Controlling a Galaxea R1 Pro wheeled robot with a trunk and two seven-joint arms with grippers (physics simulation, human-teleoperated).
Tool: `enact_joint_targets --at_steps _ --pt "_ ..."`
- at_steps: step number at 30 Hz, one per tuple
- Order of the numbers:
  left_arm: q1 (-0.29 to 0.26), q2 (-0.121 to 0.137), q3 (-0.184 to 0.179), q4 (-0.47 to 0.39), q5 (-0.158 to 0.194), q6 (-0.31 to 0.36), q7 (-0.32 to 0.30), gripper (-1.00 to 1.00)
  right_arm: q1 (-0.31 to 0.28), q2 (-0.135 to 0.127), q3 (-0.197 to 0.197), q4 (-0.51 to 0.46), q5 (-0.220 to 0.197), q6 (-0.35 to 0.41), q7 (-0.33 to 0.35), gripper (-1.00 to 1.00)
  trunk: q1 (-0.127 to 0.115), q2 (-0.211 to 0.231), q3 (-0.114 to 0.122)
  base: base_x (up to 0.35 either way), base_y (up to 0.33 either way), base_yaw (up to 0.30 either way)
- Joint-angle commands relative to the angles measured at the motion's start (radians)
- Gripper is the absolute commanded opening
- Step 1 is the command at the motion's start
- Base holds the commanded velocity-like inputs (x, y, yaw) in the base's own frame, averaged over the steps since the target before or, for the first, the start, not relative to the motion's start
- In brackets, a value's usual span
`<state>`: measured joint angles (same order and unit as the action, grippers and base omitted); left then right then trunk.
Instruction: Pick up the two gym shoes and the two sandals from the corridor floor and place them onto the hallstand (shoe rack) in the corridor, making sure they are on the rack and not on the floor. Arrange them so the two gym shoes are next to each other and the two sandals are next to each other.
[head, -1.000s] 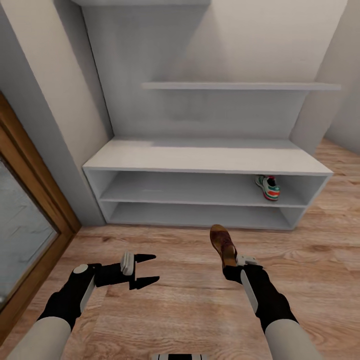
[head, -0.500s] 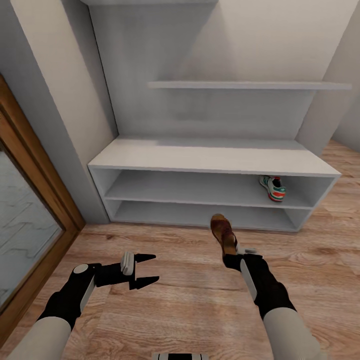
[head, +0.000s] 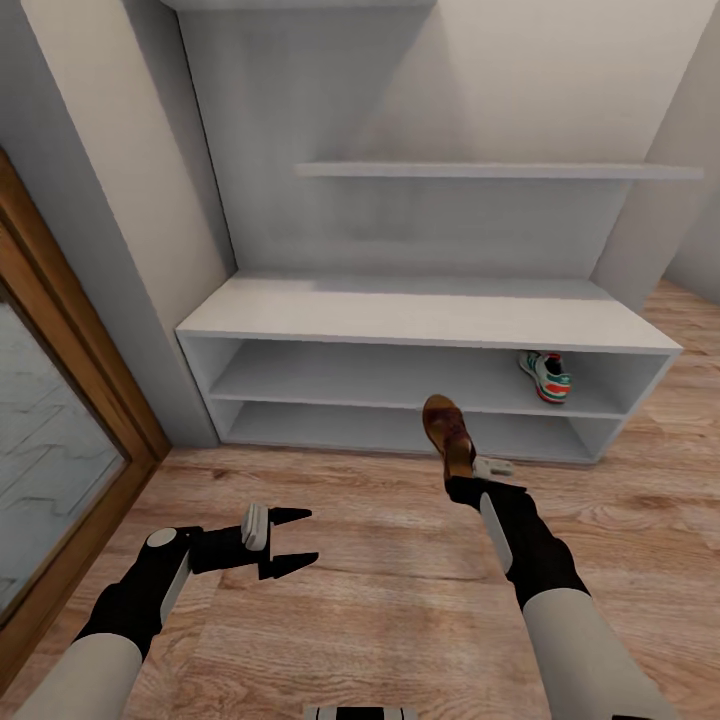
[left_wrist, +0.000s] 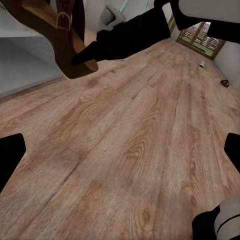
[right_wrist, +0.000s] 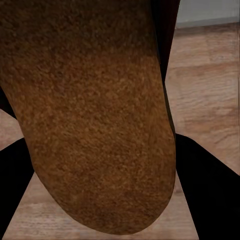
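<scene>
My right gripper is shut on a brown sandal, held upright above the corridor floor just in front of the hallstand. The sandal's tan sole shows close up in the right wrist view, and the strapped sandal appears in the left wrist view. One gym shoe, cream-white with green and red, sits on the upper open shelf at the right. My left gripper hovers open over the floor, nothing between its fingers.
A wooden door frame with glass lines the left side. Wall shelves hang above the rack's flat top. Bare plank floor lies between both arms and the rack.
The right arm has carried the sandal forward and a little higher toward the rack. The view shifted slightly at first, then held. The left arm stayed still.
</scene>
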<state>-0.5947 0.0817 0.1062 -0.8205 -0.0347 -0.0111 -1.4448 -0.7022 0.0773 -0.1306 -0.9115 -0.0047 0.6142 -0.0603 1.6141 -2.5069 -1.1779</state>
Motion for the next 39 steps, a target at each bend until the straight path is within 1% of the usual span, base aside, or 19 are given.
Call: enact_joint_targets --at_steps 1,5,21,28,30,34,39 --pt "0.000 0.000 0.002 0.000 -0.004 -0.001 -0.003 1.00 0.000 0.001 -0.002 -0.003 -0.001 -0.003 -0.002 -1.00 0.000 0.000 -0.001 0.000 0.000 0.000" --pt "0.000 0.000 0.001 -0.001 -0.004 -0.001 -0.004 1.00 0.000 0.001 -0.001 -0.006 0.000 -0.018 -0.003 -1.00 0.000 0.000 -0.001 0.000 0.000 0.000" --pt "0.000 0.000 0.002 -0.002 -0.004 -0.001 -0.005 1.00 0.000 0.001 -0.003 -0.005 0.000 -0.027 -0.003 -1.00 0.000 0.000 -0.001 0.000 0.000 0.000" --pt "0.000 0.000 0.001 -0.002 -0.004 0.000 -0.005 1.00 0.000 0.002 -0.001 -0.004 -0.002 -0.113 -0.003 -1.00 0.000 0.000 -0.001 0.051 0.032 0.000" --pt "0.000 0.000 0.001 -0.002 -0.004 0.000 -0.005 1.00 0.000 0.002 -0.001 -0.002 -0.003 -0.119 -0.002 -1.00 0.000 0.000 -0.001 0.211 0.159 0.000" --pt "0.000 -0.001 -0.009 -0.002 -0.004 0.000 -0.005 1.00 0.000 0.001 -0.001 0.008 -0.002 -0.126 -0.001 -1.00 0.000 0.000 -0.001 0.190 0.139 0.000" --pt "0.000 -0.001 -0.032 -0.002 -0.003 0.000 -0.005 1.00 0.000 0.001 -0.002 0.016 -0.003 -0.128 -0.001 -1.00 0.000 0.000 -0.001 0.045 0.031 0.000"
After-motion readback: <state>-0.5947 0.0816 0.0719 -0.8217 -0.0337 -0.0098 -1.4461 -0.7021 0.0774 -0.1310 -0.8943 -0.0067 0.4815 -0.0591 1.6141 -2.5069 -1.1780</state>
